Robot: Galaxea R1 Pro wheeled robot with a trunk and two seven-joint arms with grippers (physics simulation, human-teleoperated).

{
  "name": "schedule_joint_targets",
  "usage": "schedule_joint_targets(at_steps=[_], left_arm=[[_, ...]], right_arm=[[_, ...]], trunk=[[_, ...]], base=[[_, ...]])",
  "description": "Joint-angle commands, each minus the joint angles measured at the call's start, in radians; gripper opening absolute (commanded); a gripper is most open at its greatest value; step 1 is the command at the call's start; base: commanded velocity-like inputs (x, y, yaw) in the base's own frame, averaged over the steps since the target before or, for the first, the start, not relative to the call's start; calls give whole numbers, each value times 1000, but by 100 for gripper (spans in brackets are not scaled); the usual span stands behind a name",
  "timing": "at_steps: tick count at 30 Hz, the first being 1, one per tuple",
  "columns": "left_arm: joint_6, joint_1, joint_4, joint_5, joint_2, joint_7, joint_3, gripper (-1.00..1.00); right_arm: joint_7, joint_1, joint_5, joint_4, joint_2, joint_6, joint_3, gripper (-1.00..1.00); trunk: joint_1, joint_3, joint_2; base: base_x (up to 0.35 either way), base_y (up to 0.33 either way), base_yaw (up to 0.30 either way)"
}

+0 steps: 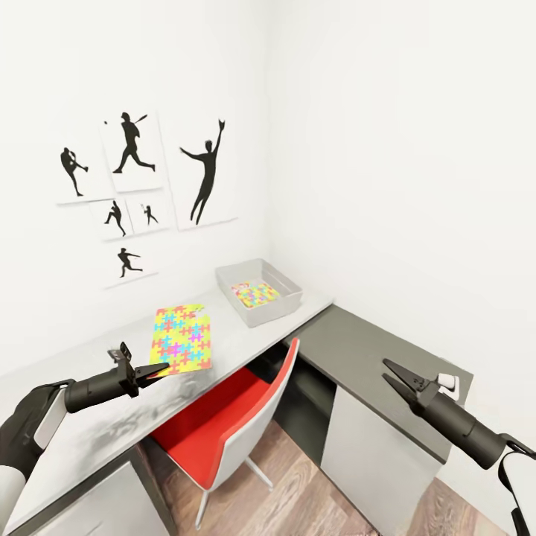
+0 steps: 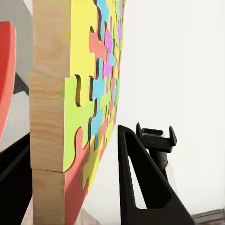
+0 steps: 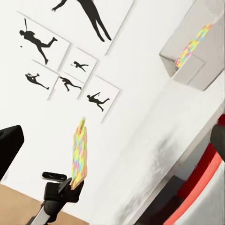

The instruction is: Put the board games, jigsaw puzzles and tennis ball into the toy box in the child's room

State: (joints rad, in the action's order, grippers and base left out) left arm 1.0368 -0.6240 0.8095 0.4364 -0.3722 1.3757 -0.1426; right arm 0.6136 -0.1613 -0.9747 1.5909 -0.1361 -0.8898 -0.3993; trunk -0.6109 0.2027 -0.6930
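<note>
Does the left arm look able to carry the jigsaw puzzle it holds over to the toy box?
Probably yes. The left claw grips the jigsaw puzzle by its near edge, and only bare table shows between it and the toy box, though the stretch looks long.

No readable text, labels or numbers anywhere.

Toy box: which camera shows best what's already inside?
Head view: the toy box is seen from above, with one jigsaw puzzle lying flat inside. The right wrist view catches the box obliquely at the frame edge.
</note>
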Motion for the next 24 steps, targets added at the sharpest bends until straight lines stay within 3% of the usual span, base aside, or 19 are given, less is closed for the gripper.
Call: schedule_joint_targets(at_steps=[1,18,24], left_arm=[[9,0,0,2,0,2,0,-100],[9,0,0,2,-1,2,-1,-100],[9,0,0,4,-12,2,-2,-100]], right_arm=[[3,-1,1,0,0,-6,-1,100],[3,-1,1,-5,3,-4,-1,100],[3,-1,1,-5,4,-3,-1,100]], trunk=[[4,-2,6],[69,-55,125],[92,-74,167]], base=[[0,0,-279],[0,0,-279],[0,0,-244]])
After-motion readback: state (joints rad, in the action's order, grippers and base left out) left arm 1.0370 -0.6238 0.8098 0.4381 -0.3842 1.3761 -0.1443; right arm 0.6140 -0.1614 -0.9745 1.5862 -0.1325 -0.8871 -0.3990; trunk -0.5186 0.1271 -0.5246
